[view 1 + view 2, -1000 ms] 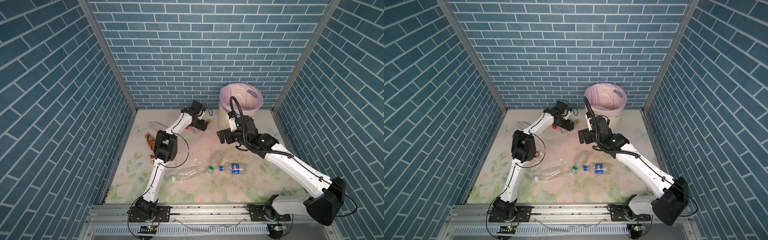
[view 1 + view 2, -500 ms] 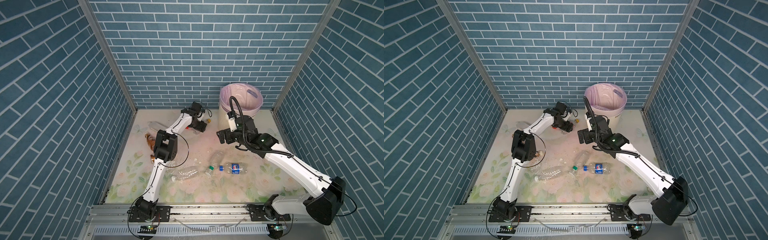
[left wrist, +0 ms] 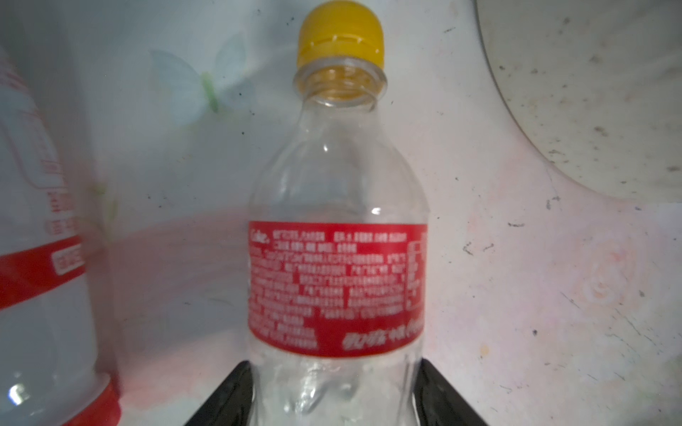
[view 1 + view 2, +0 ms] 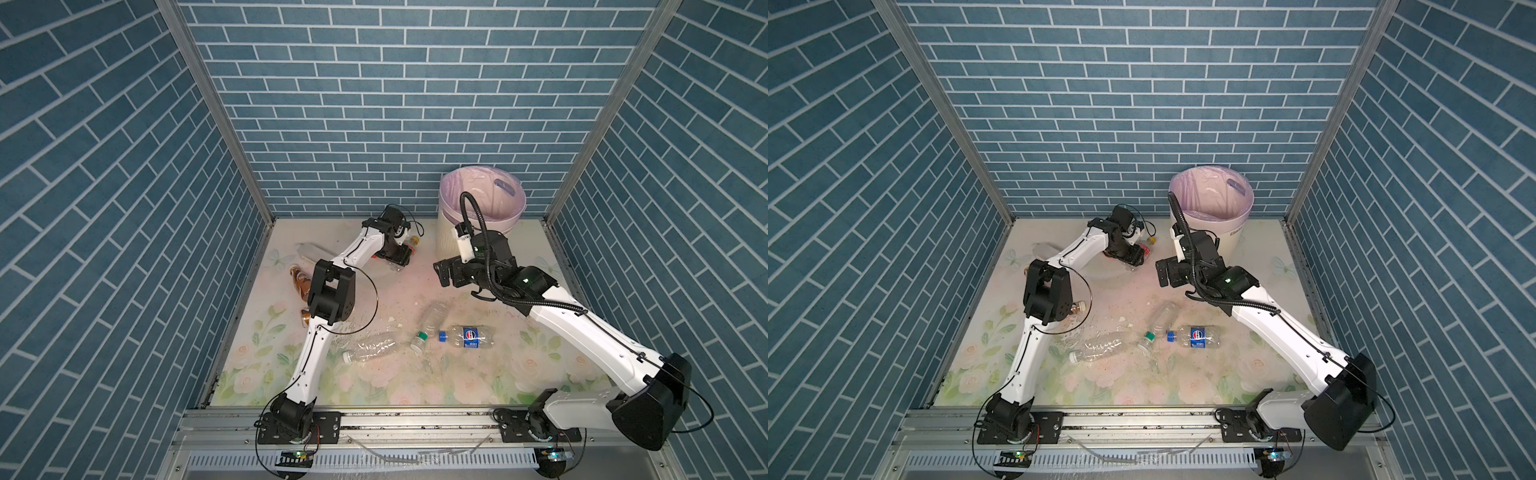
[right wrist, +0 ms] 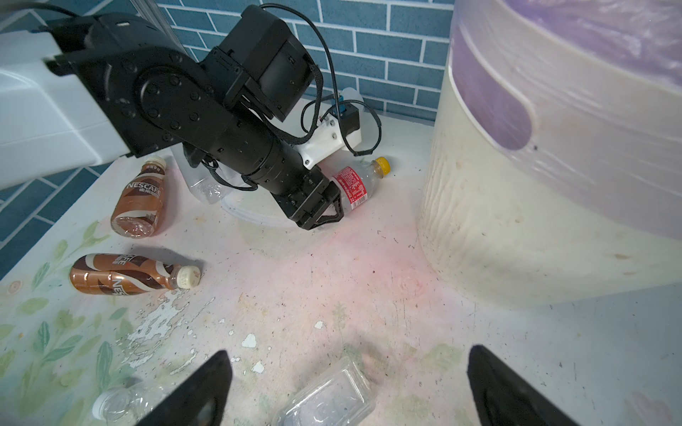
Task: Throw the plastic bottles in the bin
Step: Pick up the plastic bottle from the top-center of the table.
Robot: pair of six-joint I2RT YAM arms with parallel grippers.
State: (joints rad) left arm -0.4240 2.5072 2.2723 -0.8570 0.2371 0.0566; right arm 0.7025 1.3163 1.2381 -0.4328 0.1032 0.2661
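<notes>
Since a second ago the left claw [image 5: 326, 208] has narrowed onto the red-label bottle [image 3: 337, 280]; the right arm and the loose bottles lie as before. Clock positions are read on the surface [image 4: 415, 286] as seen in both top views, with 12 o'clock at the back wall.

(a) Left claw [image 4: 399, 259]: grasping. Its black fingers [image 3: 236, 394] lie against both flanks of the red-label bottle [image 5: 354, 186] near its base. The bottle lies flat on the surface at 12 o'clock, its yellow cap [image 3: 341, 37] pointing to 1 o'clock.

(b) Bin [image 4: 446, 241]: upright at 1 o'clock, lined with a lilac bag [image 4: 1208, 195]. It stands at 3 o'clock of the grasped bottle, near it but apart.

(c) Right claw [image 5: 348, 352]: released, jaws wide with nothing between them. It hangs at 2 o'clock [image 4: 442, 274], just in front of the bin.

(d) Brown bottles [image 5: 138, 201] [image 5: 121, 276]: two, on their sides at 9 to 10 o'clock, apart from each other.

(e) Green-cap bottle [image 4: 430, 320]: clear, lying near the centre. The blue-label bottle [image 4: 469, 336] lies at 4 o'clock, its blue cap turned to 9 o'clock and close to the green cap. The crushed bottle [image 4: 374, 345] lies at 6 to 7 o'clock.

(f) White-label bottle [image 3: 40, 258]: blurred, just beside the grasped bottle in the left wrist view.
</notes>
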